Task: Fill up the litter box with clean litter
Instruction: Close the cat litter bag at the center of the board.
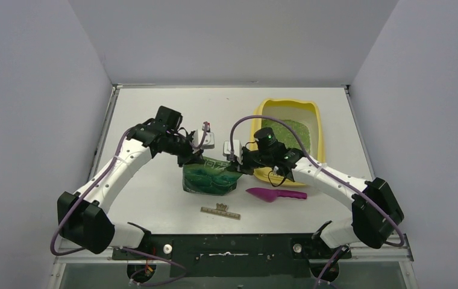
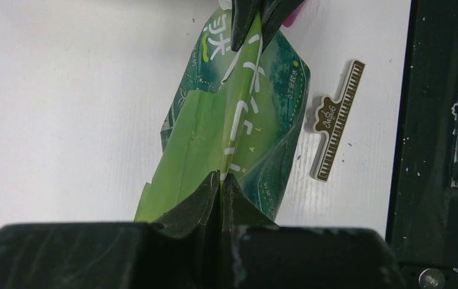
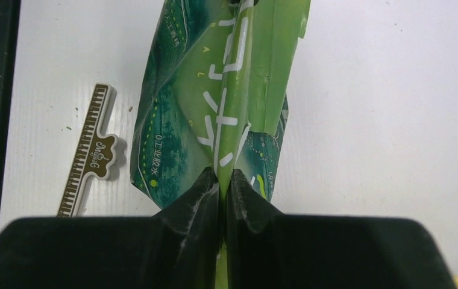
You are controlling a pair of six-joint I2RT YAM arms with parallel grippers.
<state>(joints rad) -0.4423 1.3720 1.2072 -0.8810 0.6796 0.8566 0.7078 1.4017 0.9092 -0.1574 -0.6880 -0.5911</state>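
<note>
Glossy green film is being pinched at both ends. The left gripper [image 2: 220, 180] is pressing its fingers together on one end of the pouch's [image 1: 210, 179] top seam, and the right gripper [image 3: 222, 180] is clamping the opposite end. The pouch is stretched between them, just beside the near left corner of the litter box [image 1: 318, 129]. Whether its base is touching the table [image 1: 154, 114] cannot be told.

Some clean litter [image 1: 284, 129] is already lying in the middle of the litter box, with pale floor showing toward its far end. A magenta scoop [image 1: 275, 194] is lying just off the near rim of the litter box. A brown clip [image 1: 220, 211] is resting on the near side of the pouch.

The step in hand looks like pulling the pouch's top edge straight beside the box. Pouring well later probably means:
- lifting both ends together, so the seam is staying taut and neither grip is slipping
- clearing the near rim fully before tilting
- lowering one corner slowly over the bare far floor

Tilting too soon is likely to scatter granules onto the table beside the box.
</note>
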